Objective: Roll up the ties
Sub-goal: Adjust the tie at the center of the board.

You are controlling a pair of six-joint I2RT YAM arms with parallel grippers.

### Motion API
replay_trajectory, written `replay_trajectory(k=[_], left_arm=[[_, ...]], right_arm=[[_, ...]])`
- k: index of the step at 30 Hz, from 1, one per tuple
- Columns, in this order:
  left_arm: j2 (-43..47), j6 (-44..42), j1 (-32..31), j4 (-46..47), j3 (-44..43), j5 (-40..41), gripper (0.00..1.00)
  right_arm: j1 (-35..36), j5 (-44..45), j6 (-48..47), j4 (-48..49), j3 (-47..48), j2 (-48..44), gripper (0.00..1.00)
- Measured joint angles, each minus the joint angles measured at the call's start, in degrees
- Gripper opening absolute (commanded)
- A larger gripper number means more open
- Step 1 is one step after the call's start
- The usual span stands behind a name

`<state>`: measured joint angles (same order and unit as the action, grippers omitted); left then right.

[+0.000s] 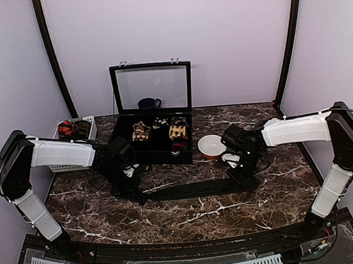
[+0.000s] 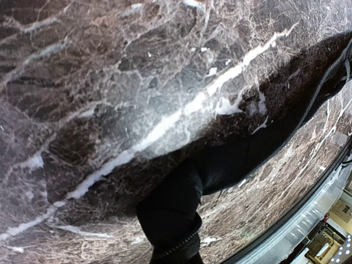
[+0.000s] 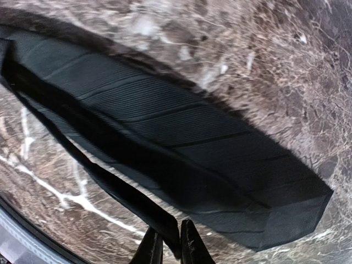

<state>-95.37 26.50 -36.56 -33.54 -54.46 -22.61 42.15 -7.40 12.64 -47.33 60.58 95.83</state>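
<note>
Jaws shut, your left gripper (image 1: 129,180) sits low over the narrow left end of the black tie (image 1: 199,189) on the marble table (image 1: 190,222). Its wrist camera shows the dark fabric running to the bottom edge of the view. The fingertips are hidden there, so you cannot tell whether cloth is pinched between them.

Behind that arm, at the far left against the wall, a white basket (image 1: 92,131) holds a red-and-black rolled tie (image 1: 66,128).

At centre back stands the black case (image 1: 157,155), its glass lid (image 1: 152,88) raised upright, with a dark mug (image 1: 148,103) visible through the glass. The compartments hold two tan rolls (image 1: 141,132), a black-and-white roll (image 1: 160,122) between them and a red roll (image 1: 179,146) in the front row on the right side.

Just right of the case sits a white bowl (image 1: 211,146).

In front of the case, the black tie lies flat and unrolled across the table, widening from left to right.

Your right gripper (image 1: 241,174) stands on the tie's wide end. In its wrist view the broad ribbed blade ends in a point at the right, and the two fingertips (image 3: 192,247) are drawn close together on a thin dark fold of the same tie.
</note>
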Motion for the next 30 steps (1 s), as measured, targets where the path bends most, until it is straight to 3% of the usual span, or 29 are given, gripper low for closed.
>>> replay_trajectory(k=[6, 18, 30], left_arm=[[-0.79, -1.11, 0.0, -0.94, -1.38, 1.29, 0.0], [-2.23, -4.28, 0.0, -2.03, -3.3, 1.46, 0.01], [-6.08, -13.25, 0.02, -8.24, -9.16, 2.1, 0.06]], right_arm=[[-2.23, 1.18, -1.51, -0.33, 0.66, 3.08, 0.18], [-4.24, 3.69, -0.7, 0.17, 0.72, 2.54, 0.39], [-4.46, -0.52, 0.2, 6.78, -3.58, 1.53, 0.38]])
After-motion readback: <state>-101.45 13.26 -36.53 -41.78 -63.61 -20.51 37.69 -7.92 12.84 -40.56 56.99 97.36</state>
